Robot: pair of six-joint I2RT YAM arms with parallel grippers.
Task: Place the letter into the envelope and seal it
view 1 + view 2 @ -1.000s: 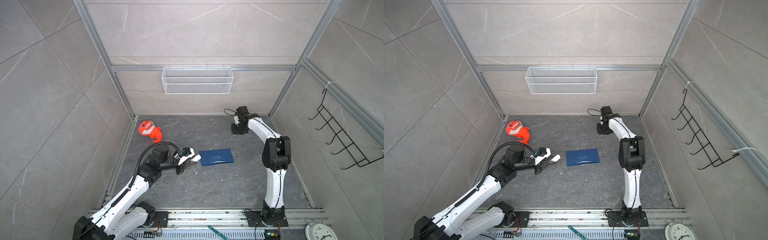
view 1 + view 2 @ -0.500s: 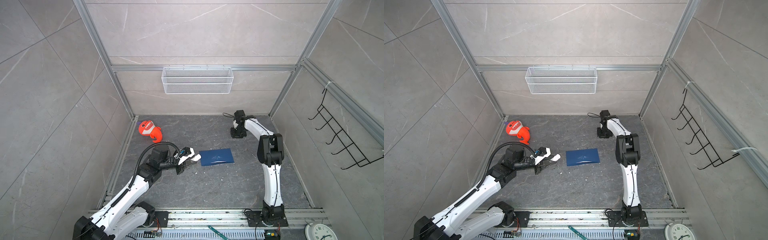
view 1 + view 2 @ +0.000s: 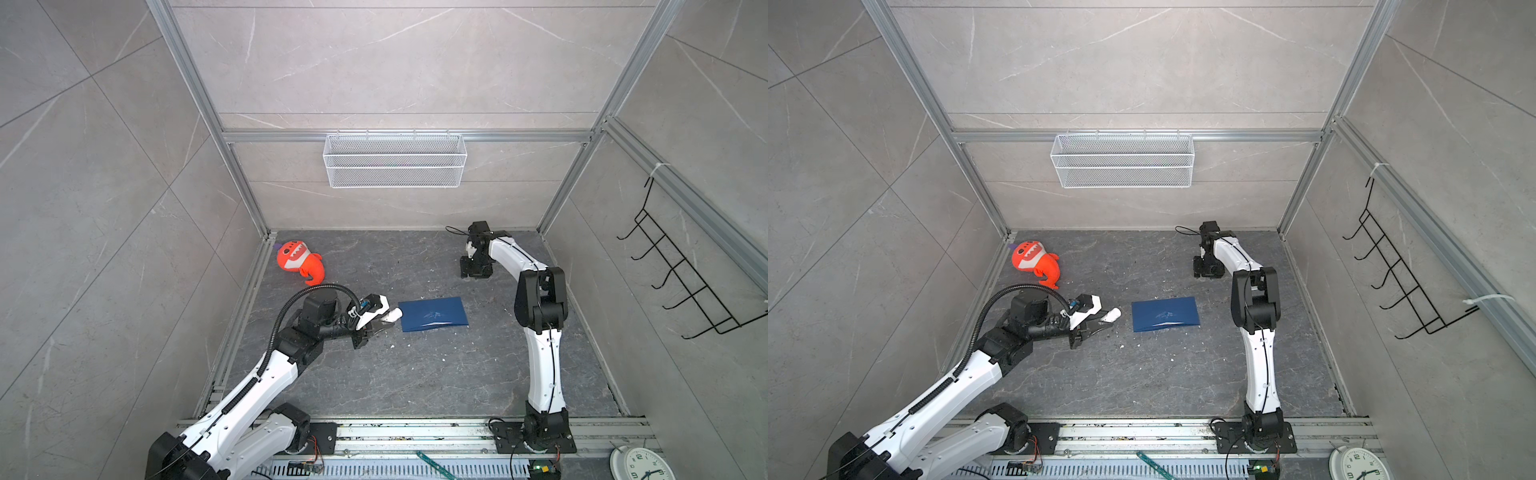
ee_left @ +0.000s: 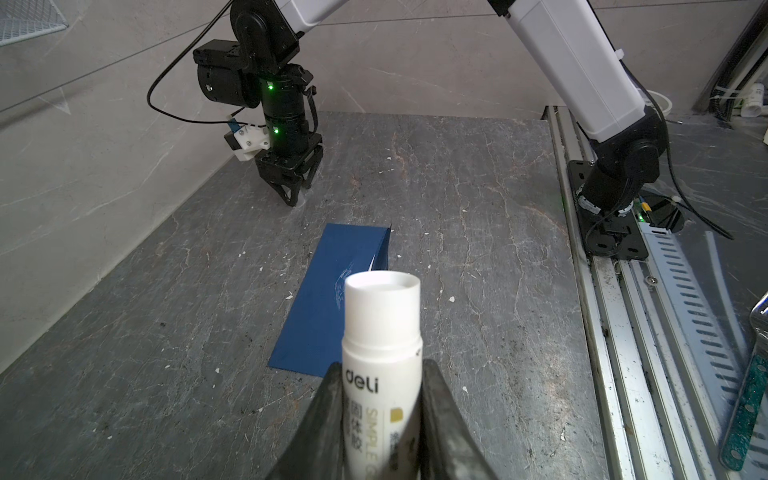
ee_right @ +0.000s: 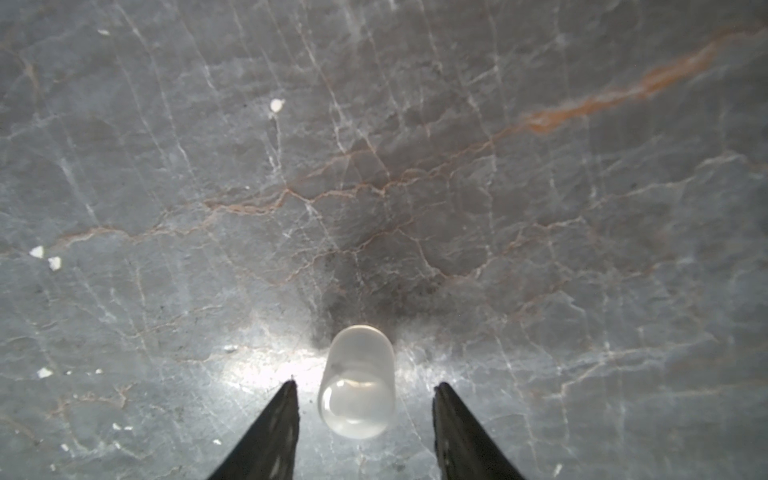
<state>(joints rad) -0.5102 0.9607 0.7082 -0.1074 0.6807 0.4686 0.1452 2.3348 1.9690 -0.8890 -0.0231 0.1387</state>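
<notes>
The dark blue envelope (image 3: 432, 313) (image 3: 1165, 313) (image 4: 332, 299) lies flat mid-table, flap side up and slightly lifted at one corner. The letter is out of view. My left gripper (image 3: 384, 326) (image 3: 1106, 322) (image 4: 380, 365) hovers just left of the envelope, shut on a white glue stick (image 4: 382, 328) whose uncapped end points at the envelope. My right gripper (image 3: 473, 274) (image 3: 1206, 272) (image 4: 297, 195) (image 5: 365, 383) points down at the table's back right, open. A translucent cap (image 5: 359, 361) stands on the table between its fingers, touched by neither.
An orange plush toy (image 3: 297, 259) lies at the back left. A white wire basket (image 3: 395, 160) hangs on the back wall and a black hook rack (image 3: 681, 274) on the right wall. Rails, a green tool (image 3: 432, 461) and a clock (image 3: 636, 463) line the front.
My right gripper has come down to the table at the back right and opened, leaving the cap standing free. The left arm and the envelope have not moved.
</notes>
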